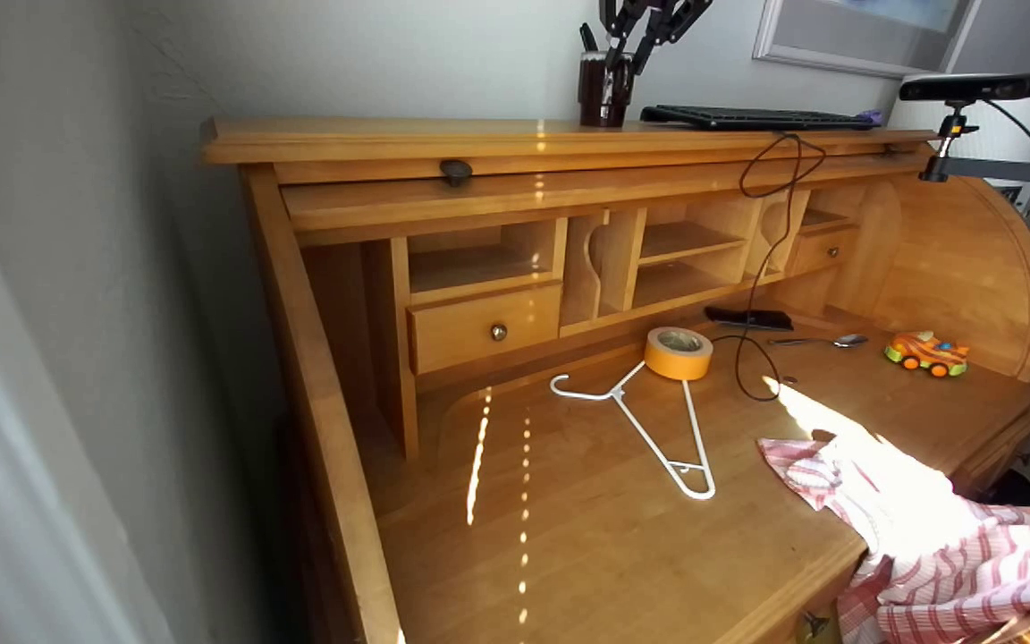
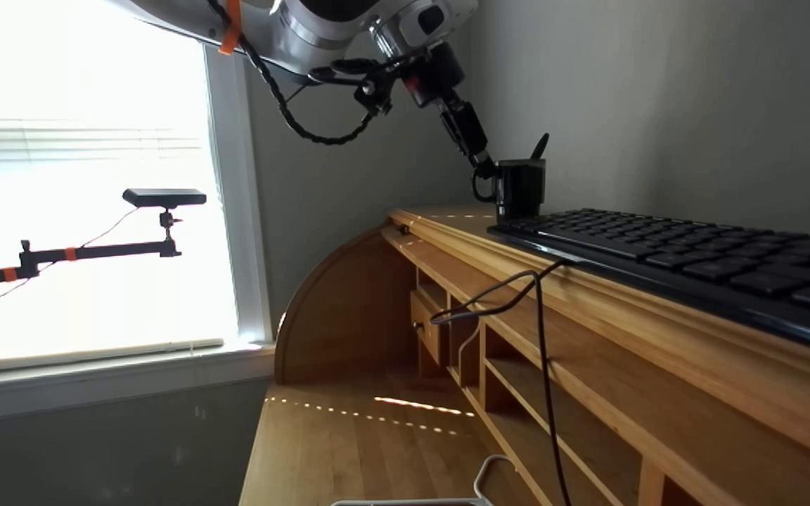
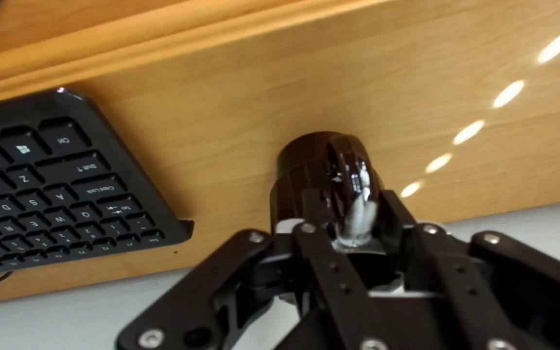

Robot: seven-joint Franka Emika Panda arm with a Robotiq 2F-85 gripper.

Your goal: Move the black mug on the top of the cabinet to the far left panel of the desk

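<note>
Straddling the handle (image 3: pixel 350 160) of the black mug (image 3: pixel 299 165) with the gripper (image 3: pixel 352 199): fingers (image 3: pixel 313 206) parted, one to each side in the wrist view, no firm clamp to be made out; contact with the handle, cannot tell. Reason, as judged: narrow handle easier to pinch than round, glossy body, and turned toward the arm (image 2: pixel 313 35) in an exterior view, hence the slanted reach from that side.

Item, black mug: upright on the top of the cabinet (image 1: pixel 372 134), just beside the end of the keyboard (image 2: pixel 693 260); not yet lifted, by appearances. Apparently holding one dark pen-like object (image 2: pixel 540 146), leaning past the rim; liable to swing or drop out in a tilt, so best kept level.

Item, keyboard: laid lengthwise on the same board, with a cable (image 2: pixel 548 383) looping over the front edge. Presumably worth avoiding on the way out.

Item, far left panel (image 1: pixel 443 555) of the desk (image 1: pixel 604 546), beside the upright side board (image 1: pixel 323 411): dotted with sunlight, well below the mug. Goal by the task sentence; calling, in judgement, for a firm pinch, a level lift, then a lowering past the front edge.

Sundries: orange-yellow tape roll (image 1: pixel 680 365), set over part of a white hanger (image 1: pixel 617 394), purpose uncertain; striped cloth (image 1: pixel 971 555), draped over the desk's front edge.
</note>
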